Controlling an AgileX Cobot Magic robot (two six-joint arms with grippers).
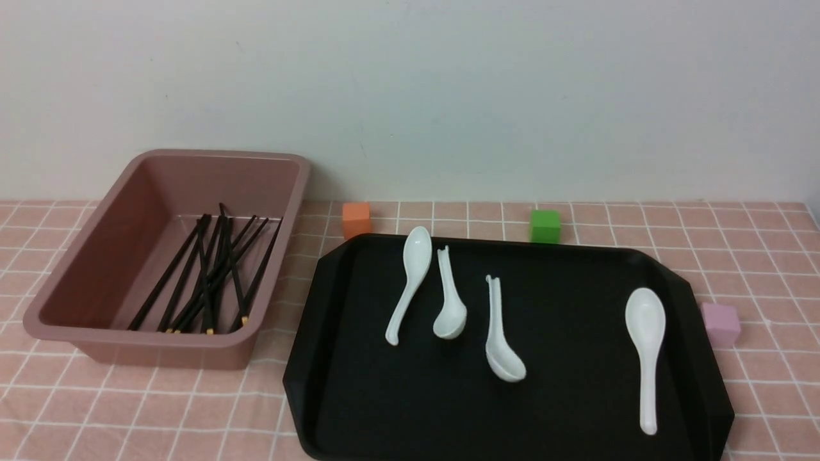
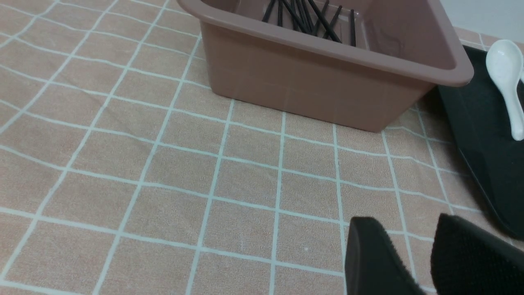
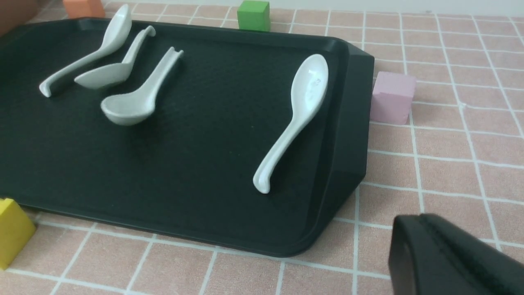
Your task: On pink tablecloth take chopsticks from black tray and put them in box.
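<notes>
So the chopsticks [image 1: 204, 275] are all sitting over on the left, lying in a loose criss-cross pile in the pink box [image 1: 160, 339], and I'm seeing none on the tray. Main risk from here, I reckon: if the left end effector [image 2: 403, 246], which is hanging partway open with nothing in it, is swinging in low, it could be knocking the box wall and shifting the pile. The black tray [image 1: 576, 358] is standing just right of the box on the pink tablecloth [image 1: 83, 410], holding four white spoons: three towards its left and middle [image 1: 418, 256] [image 1: 450, 314] [image 1: 503, 358], one near its right side [image 1: 646, 326]. Going after those by mistake would be the other way of messing up, since they're not part of the job. The right end effector [image 3: 413, 246] is keeping closed, gripping nothing, so an arm drifting over the tray could be nudging a spoon.
</notes>
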